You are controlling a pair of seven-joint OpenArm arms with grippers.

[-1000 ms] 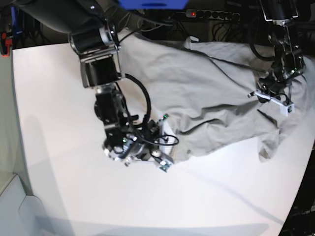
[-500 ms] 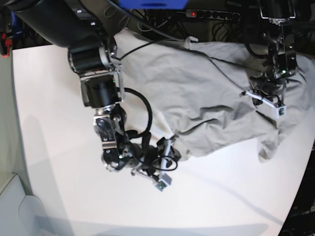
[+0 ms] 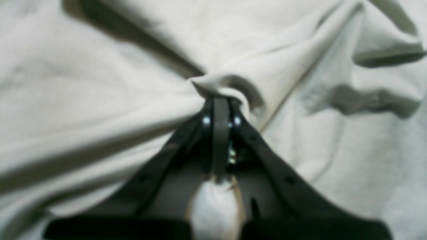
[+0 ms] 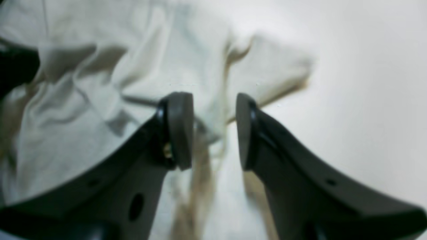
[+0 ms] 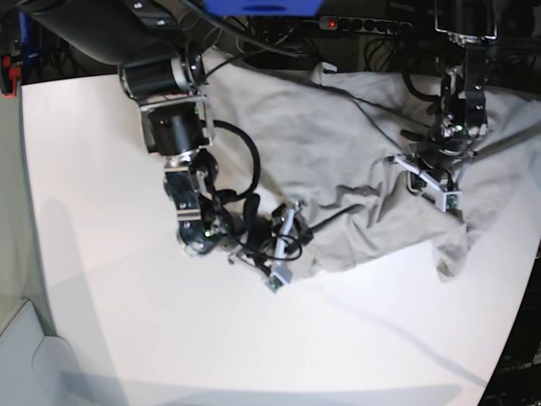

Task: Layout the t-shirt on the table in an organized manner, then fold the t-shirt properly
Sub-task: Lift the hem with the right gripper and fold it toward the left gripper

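Observation:
The beige t-shirt (image 5: 338,135) lies wrinkled and spread over the far right part of the white table (image 5: 101,169). My left gripper (image 5: 427,178) is on the shirt's right half. In the left wrist view it (image 3: 218,100) is shut on a pinched fold of the t-shirt (image 3: 100,83). My right gripper (image 5: 287,245) is at the shirt's lower left edge. In the right wrist view it (image 4: 213,133) is open, with the t-shirt's edge (image 4: 83,110) below and beyond the fingers and bare table (image 4: 367,83) to the right.
A power strip (image 5: 363,25) and cables lie behind the table's far edge, with a blue object (image 5: 262,7) beside them. The table's curved edge runs down the right side (image 5: 507,338). White tabletop spreads left and in front of the shirt.
My left gripper has moved left with the fold, dragging the shirt's right side toward the middle. My right gripper dipped away from the shirt's edge, then came back up to it.

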